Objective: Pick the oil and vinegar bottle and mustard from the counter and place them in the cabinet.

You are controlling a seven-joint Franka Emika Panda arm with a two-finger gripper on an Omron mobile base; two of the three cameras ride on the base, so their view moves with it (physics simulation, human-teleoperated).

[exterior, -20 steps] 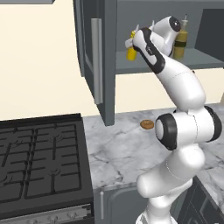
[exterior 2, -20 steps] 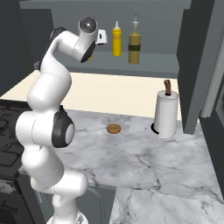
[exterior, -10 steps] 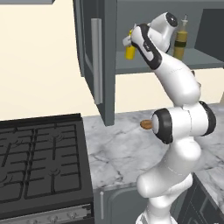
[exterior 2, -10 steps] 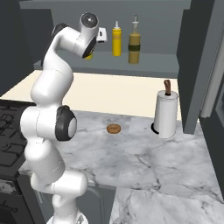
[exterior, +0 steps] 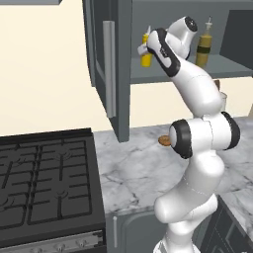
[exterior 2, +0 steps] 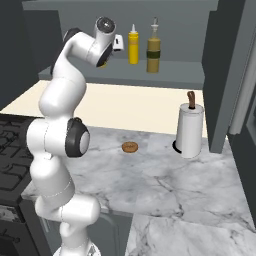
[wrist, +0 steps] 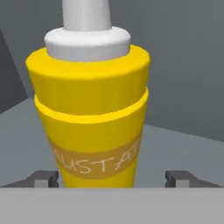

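The mustard (wrist: 94,109), a yellow squeeze bottle with a white nozzle, stands upright on the cabinet shelf (exterior 2: 175,75). My gripper (wrist: 113,178) is open around its body, with a gap between the bottle and each of the fingertips (wrist: 43,178). From the base cameras the mustard (exterior 2: 133,47) stands left of the oil and vinegar bottle (exterior 2: 153,50), an olive-brown bottle that is also upright on the shelf. The gripper (exterior 2: 119,42) reaches in from the left. In the left base view the hand partly covers the mustard (exterior: 146,57), and the oil and vinegar bottle (exterior: 203,47) stands behind the arm.
The cabinet door (exterior: 106,64) hangs open left of the arm, silver handle facing out. On the marble counter (exterior 2: 165,185) stand a paper towel roll (exterior 2: 190,131) and a small brown round thing (exterior 2: 129,147). The black stove (exterior: 44,183) lies to the left.
The jaws, which were shut on the mustard, have opened. The bottle now stands free on the shelf. The arm has barely shifted.
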